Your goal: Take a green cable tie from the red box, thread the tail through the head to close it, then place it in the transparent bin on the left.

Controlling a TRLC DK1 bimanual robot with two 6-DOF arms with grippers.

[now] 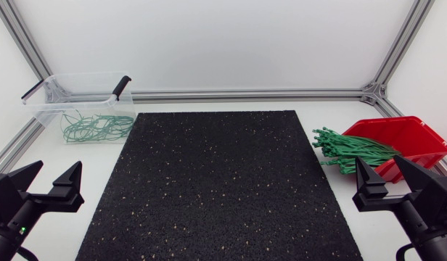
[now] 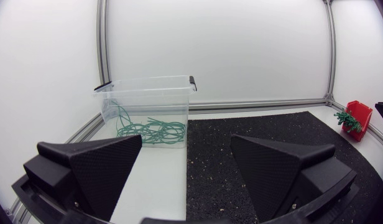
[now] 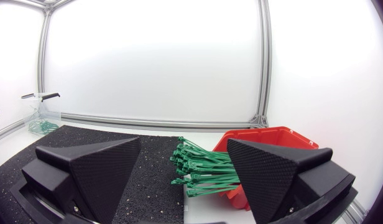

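Right pincer [image 3: 184,142] spread, cable ties [image 3: 201,171] just ahead

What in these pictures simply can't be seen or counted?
1. Head view: how many cable ties spill from the red box; they overlap in a dense bundle.
2. Head view: how many looped ties lie in the transparent bin; they are tangled and too small.
3. Right wrist view: part of the box, covered by the right hand's finger.
4. Left wrist view: the box's contents, too far and small.
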